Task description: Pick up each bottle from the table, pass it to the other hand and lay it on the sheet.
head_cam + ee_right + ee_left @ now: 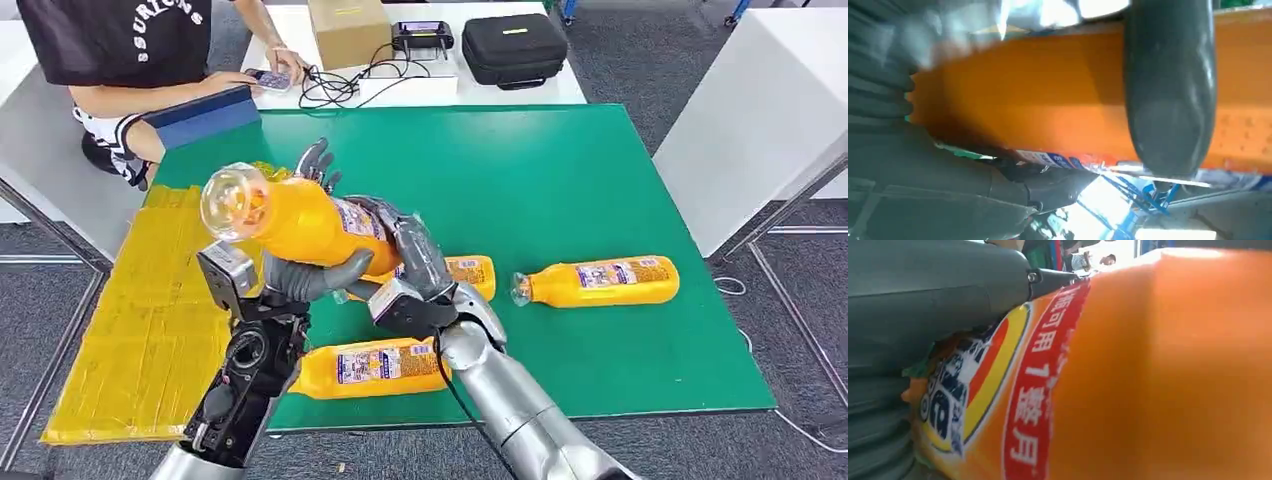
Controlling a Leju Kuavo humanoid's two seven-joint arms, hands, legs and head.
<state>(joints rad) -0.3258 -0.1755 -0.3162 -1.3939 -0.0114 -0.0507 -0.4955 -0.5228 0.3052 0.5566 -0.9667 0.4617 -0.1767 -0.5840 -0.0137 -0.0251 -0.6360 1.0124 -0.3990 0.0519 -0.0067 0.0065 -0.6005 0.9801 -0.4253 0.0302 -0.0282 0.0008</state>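
Head view has both hands meeting on one raised orange bottle (300,222) above the green table (560,180), its clear cap tilted toward ten o'clock and lifted clear of the surface. Left hand (305,270) is open beneath the bottle, thumb curled under the body and dark fingers showing behind it at twelve o'clock. Right hand (420,255) grips the labelled end at three o'clock of the left one, so each hand is at the same bottle. Left wrist view presses close on the label (998,390), red and yellow with blue print, under the grey thumb (948,285). Right wrist view shows a dark finger (1168,90) clasped across the orange body. Three more bottles lie flat on the table: one (375,366) at six o'clock of the hands, one (470,272) partly hidden just behind the right hand, one (598,282) at three o'clock. Yellow sheet (150,320) lies at nine o'clock, overhanging the table's edge. At eleven o'clock, a person (130,40) sits at a white desk (420,90).
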